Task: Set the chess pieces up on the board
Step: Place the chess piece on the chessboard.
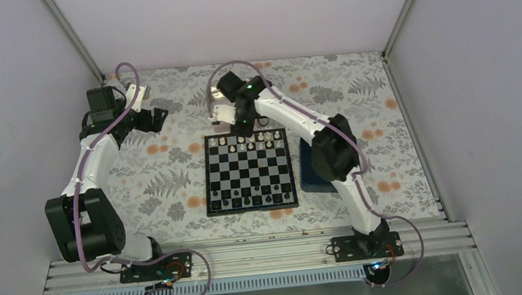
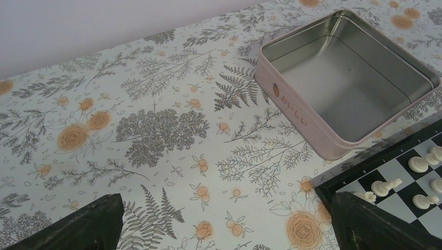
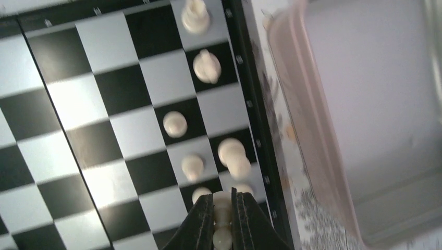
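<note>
You had the right gripper (image 3: 222, 199) clenched on one white chess piece (image 3: 222, 237) over the far rows of the board (image 1: 249, 172), left gripper (image 2: 226, 200) spread idle: placing step, next probably needed straight lowering and release.

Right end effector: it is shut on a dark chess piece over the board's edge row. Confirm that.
Wrong colour. In the right wrist view the right end effector is shut on a cream chess piece, not a dark one, over the board's edge row.
</note>
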`<action>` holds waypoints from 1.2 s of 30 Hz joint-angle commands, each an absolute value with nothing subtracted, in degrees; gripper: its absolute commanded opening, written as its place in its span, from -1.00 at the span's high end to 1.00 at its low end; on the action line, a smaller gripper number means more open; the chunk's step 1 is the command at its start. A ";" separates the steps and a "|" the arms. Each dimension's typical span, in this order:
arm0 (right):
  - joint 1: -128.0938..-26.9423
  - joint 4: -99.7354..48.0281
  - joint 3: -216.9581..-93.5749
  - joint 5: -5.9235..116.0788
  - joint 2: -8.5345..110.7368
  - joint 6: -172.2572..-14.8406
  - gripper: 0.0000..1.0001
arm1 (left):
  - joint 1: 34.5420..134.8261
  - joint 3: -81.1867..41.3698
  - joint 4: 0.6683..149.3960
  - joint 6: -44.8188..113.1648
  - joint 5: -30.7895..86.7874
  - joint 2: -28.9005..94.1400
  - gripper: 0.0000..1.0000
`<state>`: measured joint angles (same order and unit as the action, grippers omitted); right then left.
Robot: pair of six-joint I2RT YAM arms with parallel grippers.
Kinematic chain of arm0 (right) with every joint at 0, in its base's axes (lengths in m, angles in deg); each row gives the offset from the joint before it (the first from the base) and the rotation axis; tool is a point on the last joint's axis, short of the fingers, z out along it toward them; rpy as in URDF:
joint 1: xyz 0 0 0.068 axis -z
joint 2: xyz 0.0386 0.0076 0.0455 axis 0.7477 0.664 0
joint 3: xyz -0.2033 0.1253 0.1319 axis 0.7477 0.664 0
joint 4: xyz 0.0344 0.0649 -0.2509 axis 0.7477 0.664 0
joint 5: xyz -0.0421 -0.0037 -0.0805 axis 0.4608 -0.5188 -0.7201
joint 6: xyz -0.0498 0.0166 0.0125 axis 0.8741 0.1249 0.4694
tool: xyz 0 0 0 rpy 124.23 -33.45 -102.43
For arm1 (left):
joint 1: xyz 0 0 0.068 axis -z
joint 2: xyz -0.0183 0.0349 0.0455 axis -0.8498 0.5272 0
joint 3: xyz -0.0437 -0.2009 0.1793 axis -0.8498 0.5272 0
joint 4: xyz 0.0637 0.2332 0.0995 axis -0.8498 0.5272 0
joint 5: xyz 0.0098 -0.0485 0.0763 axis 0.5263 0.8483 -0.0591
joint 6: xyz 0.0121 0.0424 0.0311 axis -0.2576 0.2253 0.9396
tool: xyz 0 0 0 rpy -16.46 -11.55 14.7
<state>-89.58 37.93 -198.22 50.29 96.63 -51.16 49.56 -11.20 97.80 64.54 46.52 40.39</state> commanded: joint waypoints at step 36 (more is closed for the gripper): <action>-96.97 35.00 -209.75 51.12 112.33 -48.55 0.84 | 49.00 -11.37 97.13 64.53 48.20 39.97 -0.97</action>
<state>-96.44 36.09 -208.51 50.77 111.38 -48.85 49.56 -11.20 97.78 64.54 46.85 40.39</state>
